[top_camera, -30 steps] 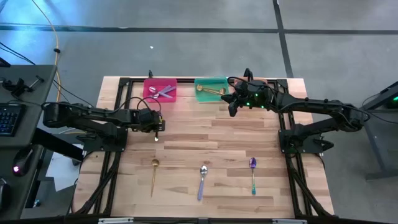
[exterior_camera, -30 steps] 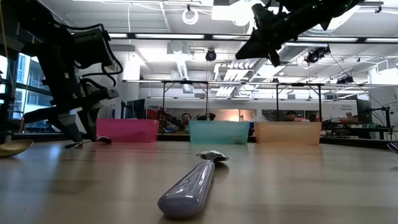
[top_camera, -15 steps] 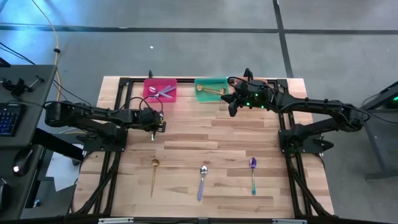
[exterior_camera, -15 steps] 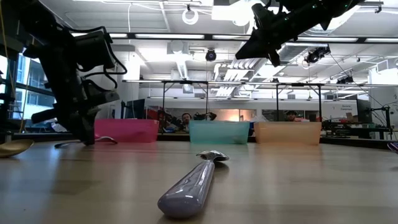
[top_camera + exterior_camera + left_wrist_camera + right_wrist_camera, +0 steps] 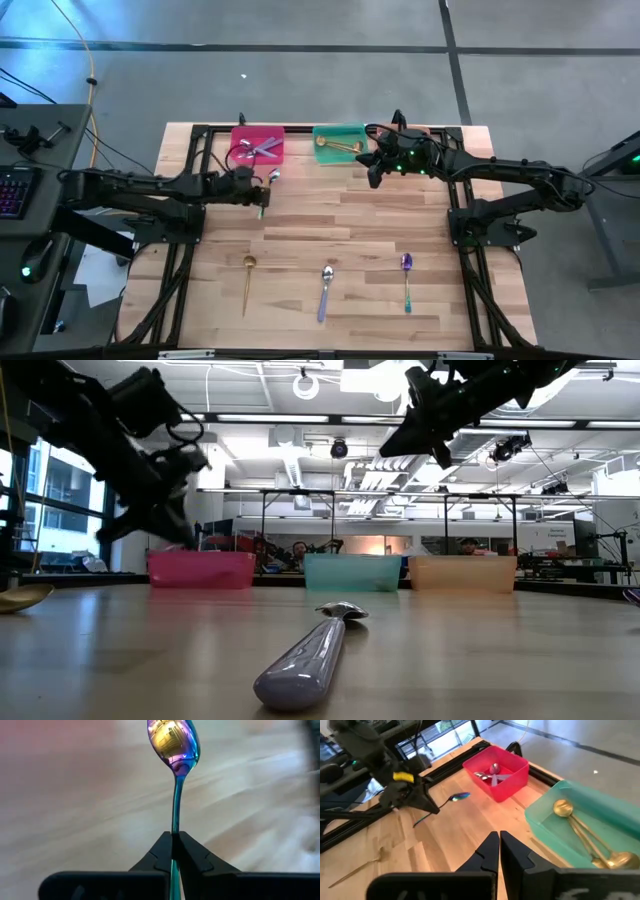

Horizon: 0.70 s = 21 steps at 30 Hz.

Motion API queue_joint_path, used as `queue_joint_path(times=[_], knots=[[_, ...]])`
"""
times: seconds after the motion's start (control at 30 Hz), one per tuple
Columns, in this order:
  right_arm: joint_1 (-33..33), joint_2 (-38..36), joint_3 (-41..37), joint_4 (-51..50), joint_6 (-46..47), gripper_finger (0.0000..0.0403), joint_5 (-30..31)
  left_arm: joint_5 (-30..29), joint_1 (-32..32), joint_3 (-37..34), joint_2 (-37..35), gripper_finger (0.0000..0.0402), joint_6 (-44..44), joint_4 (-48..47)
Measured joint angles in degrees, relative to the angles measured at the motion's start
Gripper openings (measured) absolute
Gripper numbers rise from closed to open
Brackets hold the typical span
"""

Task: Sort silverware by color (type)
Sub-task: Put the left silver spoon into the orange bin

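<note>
My left tool (image 5: 172, 840) has lifted the purple-and-teal spoon (image 5: 174, 750) off the counter (image 5: 330, 220), clamped on its handle, and carried it up beside the pink bin (image 5: 258, 146). My right tool (image 5: 498, 845) waits pressed together by the green bin (image 5: 580, 827). Three spoons lie behind, and nothing blocks me.

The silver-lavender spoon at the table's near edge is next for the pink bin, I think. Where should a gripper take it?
Probably by the handle. The silver-lavender spoon lies flat, bowl toward the bins, apart from the gold spoon and purple spoon. Coming straight down, fingers across the thick lower handle, seems safest; the bowl is thin and curved.
</note>
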Motion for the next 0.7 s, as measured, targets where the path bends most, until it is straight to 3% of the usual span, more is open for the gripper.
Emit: queue_joint_path(times=[0.43,0.7], knots=[[0.7,1.3,0.0,4.0,8.7,0.0004,-7.0,0.4,0.2,0.1,-0.1,0.0002,8.2,33.7],[3.4,8.2,0.0,21.6,18.6,0.0081,-9.5,7.1,0.2,0.2,3.9,0.0001,11.1,48.4]])
